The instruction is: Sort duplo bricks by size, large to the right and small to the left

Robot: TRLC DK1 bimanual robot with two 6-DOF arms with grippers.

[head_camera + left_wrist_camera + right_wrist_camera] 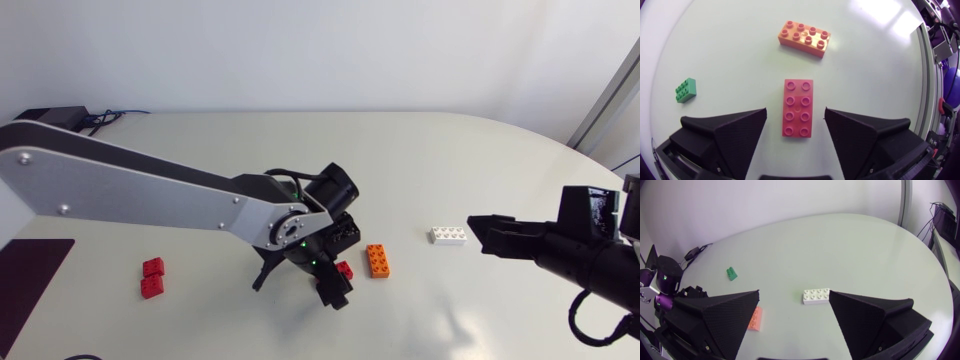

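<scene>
— Which step are we on?
— The grasp, we judge. Our left hand (795, 116) hangs spread over the long red brick (798, 107) with a finger on either side and a gap at each, so it pinches nothing yet.
— Where does that brick lie?
— Mid-counter (300, 150), near the orange brick (803, 39), which lies crosswise ahead of our fingers. The red one is large, so it belongs on the right.
— What does the next move call for?
— We come down square to its long sides, press both fingers onto them, and lift well clear before we swing. If we drag it low, we may shove the orange one.
— How much room do we have?
— No counter edge is close to the red brick. Further right lies the white brick (449, 235), and our right hand (794, 295), spread and holding nothing, sits just to the right of it. That side is tighter, so we should set down short of that hand. The small red bricks (153, 267) are well apart on the left, and the green brick (686, 90) lies off to one side
</scene>
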